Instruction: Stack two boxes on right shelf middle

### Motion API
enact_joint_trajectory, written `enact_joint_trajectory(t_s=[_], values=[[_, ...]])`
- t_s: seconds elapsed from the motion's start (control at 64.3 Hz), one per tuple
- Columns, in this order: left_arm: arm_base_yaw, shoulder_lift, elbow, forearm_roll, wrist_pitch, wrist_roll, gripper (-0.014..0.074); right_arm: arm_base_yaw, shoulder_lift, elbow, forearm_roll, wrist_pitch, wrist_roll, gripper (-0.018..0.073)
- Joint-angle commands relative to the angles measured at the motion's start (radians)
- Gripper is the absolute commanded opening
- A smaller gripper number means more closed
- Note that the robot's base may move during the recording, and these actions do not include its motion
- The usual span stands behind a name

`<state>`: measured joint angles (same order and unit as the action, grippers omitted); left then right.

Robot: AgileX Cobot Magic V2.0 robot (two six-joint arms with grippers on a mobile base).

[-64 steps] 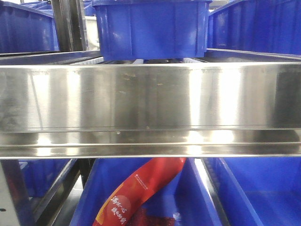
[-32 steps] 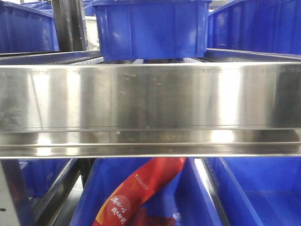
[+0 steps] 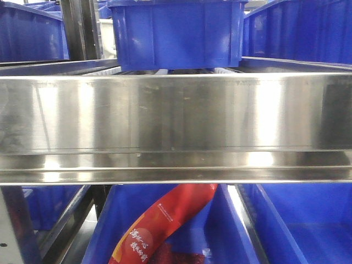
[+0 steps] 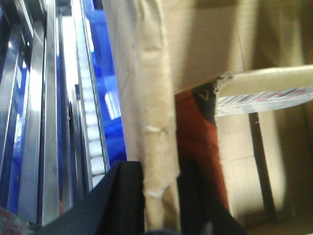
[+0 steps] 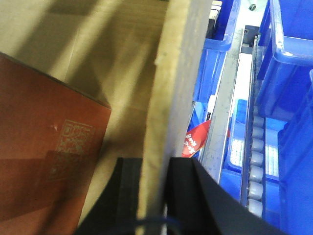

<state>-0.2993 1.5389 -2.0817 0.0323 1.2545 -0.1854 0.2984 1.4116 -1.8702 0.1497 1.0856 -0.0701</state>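
Observation:
An open tan cardboard box is held by both grippers at opposite walls. My left gripper (image 4: 159, 169) is shut on one wall (image 4: 154, 88), its edge frayed. In the right wrist view my right gripper (image 5: 155, 166) is shut on the other wall (image 5: 178, 73). Inside the box lies a red-and-white printed box (image 5: 44, 147), also showing as a red-and-white box (image 4: 200, 132) in the left wrist view. I can make out both of the two boxes. The steel shelf's broad front rail (image 3: 176, 115) fills the front view; neither box nor gripper shows there.
Blue plastic bins stand on the tier above (image 3: 176, 33) and below (image 3: 297, 220). A red snack bag (image 3: 159, 225) lies in a lower bin. White roller tracks (image 4: 90, 122) and steel rails run beside the box, with more blue bins (image 5: 288, 98) to its right.

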Motion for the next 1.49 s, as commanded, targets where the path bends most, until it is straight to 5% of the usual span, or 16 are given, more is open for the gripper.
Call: enact_joint_trajectory(t_s=[0.0,0.42,0.576,0.685,0.778,0.918,1.198,1.291,1.478], values=[[-0.003,0.034,-0.003,0.034,-0.033,-0.001,-0.0111,-0.007,0.023,-0.008,-0.004,0.014,-0.006,-0.0153],[-0.003,0.138,0.212,0.103,-0.033,-0.001,-0.0111,-0.007,0.240,-0.008,-0.004,0.136,-0.006,-0.0144],[-0.003,0.142,0.243,0.107,-0.033,-0.001,-0.0095,-0.007,0.244,-0.008,-0.004,0.135,-0.005,0.0022],[-0.003,0.142,0.243,0.107,-0.033,-0.001,0.0047,-0.007,0.243,-0.008,-0.004,0.135,0.005,0.0256],[-0.003,0.136,0.243,0.107,-0.033,-0.001,0.0264,-0.007,0.237,-0.009,-0.004,0.135,0.017,0.0447],[-0.003,0.107,0.241,0.107,-0.033,-0.001,0.0627,-0.007,0.213,-0.012,-0.004,0.122,0.019,0.0538],[-0.006,-0.050,0.232,0.101,-0.034,-0.001,0.0411,-0.007,0.080,-0.014,-0.004,0.074,0.021,0.0462],[-0.006,-0.109,0.232,0.101,-0.046,-0.001,0.0318,-0.007,0.024,-0.012,-0.004,0.077,0.021,0.0314],[-0.006,-0.226,0.281,0.103,-0.060,-0.001,0.0038,-0.007,-0.082,-0.012,-0.004,0.077,-0.005,-0.0134]])
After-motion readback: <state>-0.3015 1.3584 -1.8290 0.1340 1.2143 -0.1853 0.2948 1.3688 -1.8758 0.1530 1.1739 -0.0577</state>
